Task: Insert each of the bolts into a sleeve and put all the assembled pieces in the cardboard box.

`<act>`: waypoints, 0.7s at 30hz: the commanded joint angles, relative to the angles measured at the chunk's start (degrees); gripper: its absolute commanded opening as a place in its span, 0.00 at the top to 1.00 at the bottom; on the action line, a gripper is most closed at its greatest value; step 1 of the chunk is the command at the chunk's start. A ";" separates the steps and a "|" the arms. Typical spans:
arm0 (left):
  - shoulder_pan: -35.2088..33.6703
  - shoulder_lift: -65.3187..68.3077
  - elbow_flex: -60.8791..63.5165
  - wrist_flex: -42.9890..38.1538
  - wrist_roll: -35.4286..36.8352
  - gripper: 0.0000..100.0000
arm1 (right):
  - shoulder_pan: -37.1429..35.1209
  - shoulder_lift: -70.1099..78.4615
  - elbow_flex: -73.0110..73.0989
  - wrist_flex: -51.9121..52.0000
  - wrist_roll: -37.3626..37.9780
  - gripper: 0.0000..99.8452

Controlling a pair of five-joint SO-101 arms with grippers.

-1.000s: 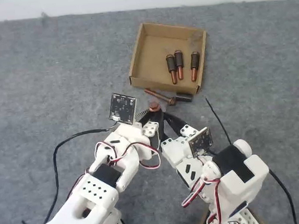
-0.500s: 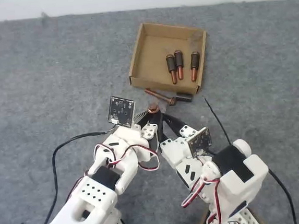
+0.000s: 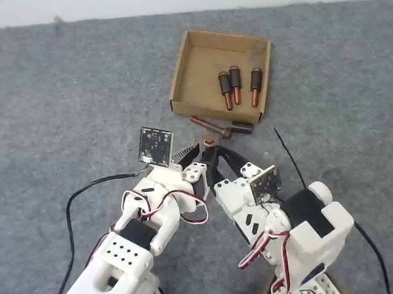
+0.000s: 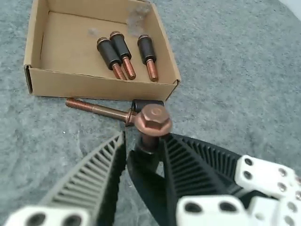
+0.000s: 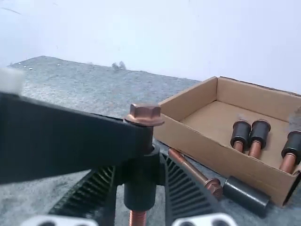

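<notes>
A copper bolt (image 3: 209,143) stands upright between my two grippers, its hex head (image 4: 153,120) on top. Its shaft runs through a black sleeve (image 5: 139,183), and my right gripper (image 5: 139,165) is shut on that sleeve. My left gripper (image 4: 143,136) sits around the shaft just under the head, slightly open: one finger touches the bolt and the other stands a little off it. The cardboard box (image 3: 179,69) lies just beyond and holds three assembled pieces (image 3: 236,85). A loose bolt (image 3: 207,125) and a loose sleeve (image 3: 242,128) lie on the carpet against the box's near wall.
Grey carpet covers the table, with free room to the left and right of the box. Black cables trail beside both arms near the front. The box's near wall (image 5: 202,141) is close behind the held bolt.
The bolt head has shifted slightly to the right, towards the box. The left wrist has drawn back a little to the left. The right arm has barely moved.
</notes>
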 commanded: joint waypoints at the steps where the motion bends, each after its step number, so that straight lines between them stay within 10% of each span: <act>1: 0.62 -0.35 0.13 0.97 0.53 0.89 | 1.71 -0.66 1.32 -1.98 -0.09 0.99; 21: 6.68 -0.44 0.13 0.70 0.79 0.88 | 2.51 -0.75 1.23 -1.98 -0.09 0.99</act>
